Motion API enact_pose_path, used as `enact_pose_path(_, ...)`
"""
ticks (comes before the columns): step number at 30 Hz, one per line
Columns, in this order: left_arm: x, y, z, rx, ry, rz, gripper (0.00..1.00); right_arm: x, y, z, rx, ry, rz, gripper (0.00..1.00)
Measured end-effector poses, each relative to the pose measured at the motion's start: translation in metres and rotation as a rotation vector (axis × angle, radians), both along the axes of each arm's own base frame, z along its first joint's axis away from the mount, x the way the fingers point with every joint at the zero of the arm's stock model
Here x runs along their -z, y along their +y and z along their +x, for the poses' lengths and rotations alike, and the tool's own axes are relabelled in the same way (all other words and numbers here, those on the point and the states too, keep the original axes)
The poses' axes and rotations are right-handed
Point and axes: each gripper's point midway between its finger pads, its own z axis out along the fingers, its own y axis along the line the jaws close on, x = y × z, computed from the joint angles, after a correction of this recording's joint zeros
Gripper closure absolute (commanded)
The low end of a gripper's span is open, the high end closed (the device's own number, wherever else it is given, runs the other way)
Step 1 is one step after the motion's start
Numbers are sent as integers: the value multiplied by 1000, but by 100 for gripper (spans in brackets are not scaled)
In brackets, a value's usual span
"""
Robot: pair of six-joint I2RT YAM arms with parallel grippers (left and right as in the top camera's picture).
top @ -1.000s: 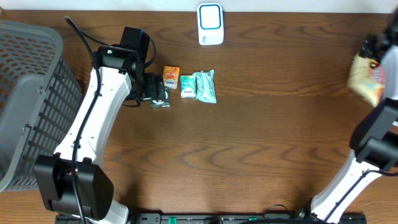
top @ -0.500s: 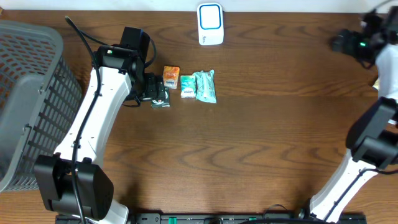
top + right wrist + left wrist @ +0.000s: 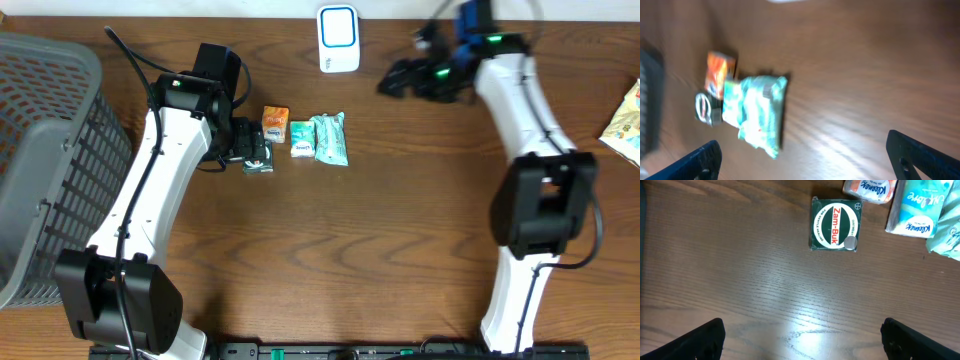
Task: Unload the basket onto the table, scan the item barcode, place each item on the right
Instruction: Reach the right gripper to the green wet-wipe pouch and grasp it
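Overhead view of a brown wooden table (image 3: pixel 400 250) with two robot arms. Four small items lie in a row left of centre: a green box (image 3: pixel 835 225), an orange packet (image 3: pixel 275 120), a small tissue pack (image 3: pixel 302 138) and a large tissue pack (image 3: pixel 330 138). The white and blue scanner (image 3: pixel 338 38) stands at the far edge, well apart from them.

The left gripper (image 3: pixel 802 335) hovers just beside the green box, fingers spread wide and holding nothing. The right gripper (image 3: pixel 802 150) hangs near the scanner, also wide apart and empty; its own view is blurred.

Which item is meant cannot be told, though the green box lies nearest a gripper. It looks like a light, stiff carton, best pinched across two opposite side walls. The tissue packs look light, soft and wrapped in slick film, so they would likely squash and slip; a hold across the narrow middle seems safest.

A grey mesh basket (image 3: pixel 40 150) sits at the left edge, with no item showing in the part in view. A colourful packet (image 3: pixel 625 120) lies at the right edge
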Motion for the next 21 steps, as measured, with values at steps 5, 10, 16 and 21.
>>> enact_pose_path(5, 0, 0, 0, 0, 0, 0, 2, 12, 56, -30, -121, 15, -81, 1)
enact_pose_path(10, 0, 0, 0, 0, 0, 0, 2, 15, 88, -46, -191, 2, -118, 1)
enact_pose_path(16, 0, 0, 0, 0, 0, 0, 2, 18, 112, -60, -239, -17, -166, 1)
enact_pose_path(21, 0, 0, 0, 0, 0, 0, 2, 18, 123, -66, -246, -12, -169, 1)
